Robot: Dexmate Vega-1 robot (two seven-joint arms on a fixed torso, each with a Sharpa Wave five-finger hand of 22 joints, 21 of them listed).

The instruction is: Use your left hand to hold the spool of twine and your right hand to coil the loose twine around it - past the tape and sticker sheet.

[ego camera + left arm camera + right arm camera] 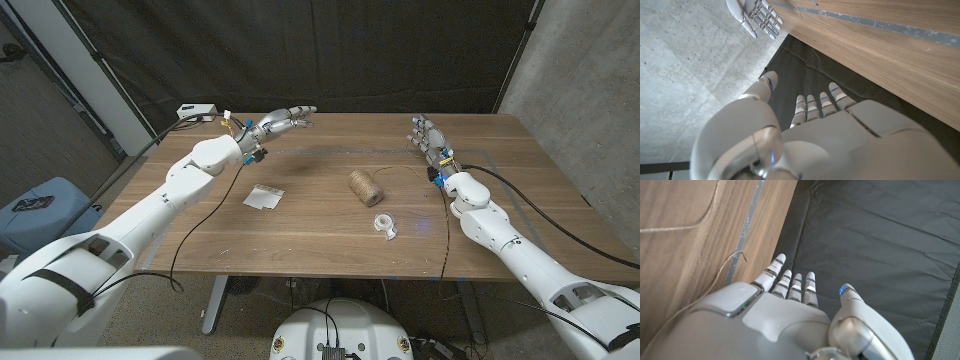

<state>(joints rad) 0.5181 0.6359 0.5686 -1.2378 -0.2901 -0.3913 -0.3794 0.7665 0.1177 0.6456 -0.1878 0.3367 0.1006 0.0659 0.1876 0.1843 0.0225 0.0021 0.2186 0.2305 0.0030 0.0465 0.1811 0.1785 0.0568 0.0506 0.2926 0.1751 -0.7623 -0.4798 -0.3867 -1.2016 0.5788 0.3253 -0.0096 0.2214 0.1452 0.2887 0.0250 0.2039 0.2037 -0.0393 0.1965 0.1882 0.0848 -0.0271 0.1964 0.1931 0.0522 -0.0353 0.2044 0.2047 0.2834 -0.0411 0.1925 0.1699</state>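
Twine spool [366,187] lies mid-table beyond the tape [384,223] and sticker sheet [265,196], its loose strand [405,171] trailing toward the right hand [424,134], while the left hand [281,122] hovers far-side, both empty with fingers extended, apparently poised to begin

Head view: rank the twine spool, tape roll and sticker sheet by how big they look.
1. sticker sheet and twine spool: look about alike, so no ranking between them
2. tape roll: smallest

Readable text: none in any view.
Sticker sheet [265,196]: print too small to read.
Tape roll [384,223]: no legible marking.
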